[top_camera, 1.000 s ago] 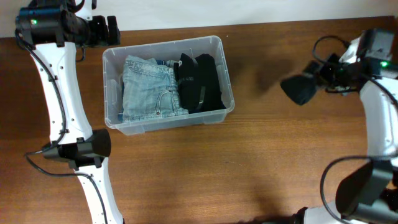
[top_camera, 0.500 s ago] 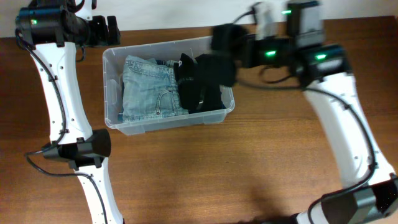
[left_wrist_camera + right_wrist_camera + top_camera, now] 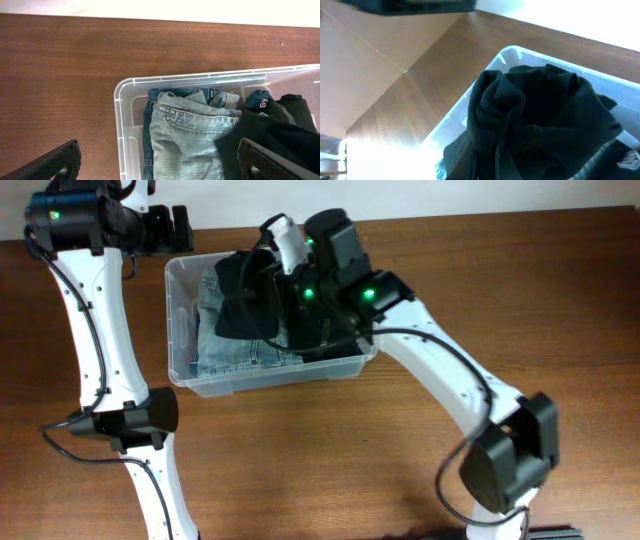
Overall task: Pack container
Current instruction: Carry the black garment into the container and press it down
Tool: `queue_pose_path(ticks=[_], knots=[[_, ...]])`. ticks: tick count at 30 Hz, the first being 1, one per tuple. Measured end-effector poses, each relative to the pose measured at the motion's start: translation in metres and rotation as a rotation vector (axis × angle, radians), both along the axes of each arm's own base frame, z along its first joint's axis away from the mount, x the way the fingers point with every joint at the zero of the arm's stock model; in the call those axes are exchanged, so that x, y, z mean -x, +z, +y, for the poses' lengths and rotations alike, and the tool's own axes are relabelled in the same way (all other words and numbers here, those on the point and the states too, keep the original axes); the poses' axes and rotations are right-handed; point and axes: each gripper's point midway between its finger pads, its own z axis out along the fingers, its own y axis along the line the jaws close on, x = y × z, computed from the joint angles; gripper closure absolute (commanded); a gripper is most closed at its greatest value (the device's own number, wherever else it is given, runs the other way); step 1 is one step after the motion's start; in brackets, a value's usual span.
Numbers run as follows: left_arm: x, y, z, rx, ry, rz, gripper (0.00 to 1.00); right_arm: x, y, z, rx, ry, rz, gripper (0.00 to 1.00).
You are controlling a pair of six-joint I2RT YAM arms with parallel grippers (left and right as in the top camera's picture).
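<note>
The clear plastic container [image 3: 268, 378] sits on the wooden table [image 3: 330, 470], toward the far left side, with folded light-blue jeans [image 3: 232, 345] in its left half. The right tool [image 3: 262, 280] reaches over the container, clamped on a bunched black garment [image 3: 238, 298] that hangs above the jeans, its fingers buried in the cloth. The left tool [image 3: 172, 228] hovers just beyond the container's far left corner, jaws spread wide and holding nothing.

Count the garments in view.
3 clear: pale jeans in the container; a folded black garment beside them; another black garment held by the right gripper above the jeans. A dark printed scrap behind the jeans may be a fourth. Others may be hidden.
</note>
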Motion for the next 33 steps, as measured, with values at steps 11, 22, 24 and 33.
queue_pose_path(ticks=[11, 22, 24, 33], knots=[[0.0, 0.0, 0.0, 0.0, 0.0, 0.0, 0.01, -0.004, -0.05, 0.016, 0.039, -0.002, 0.09, 0.28], [0.0, 0.0, 0.0, -0.001, 0.0, 0.0, 0.01, -0.008, -0.062, 0.0, 0.11, 0.0, 0.077, 0.73], [0.0, 0.0, 0.0, 0.0, 0.0, 0.0, 0.01, -0.002, -0.062, 0.006, 0.114, 0.017, 0.073, 0.75], [0.0, 0.0, 0.0, 0.0, 0.0, 0.0, 0.01, 0.01, -0.12, 0.029, 0.169, 0.054, 0.181, 0.8]])
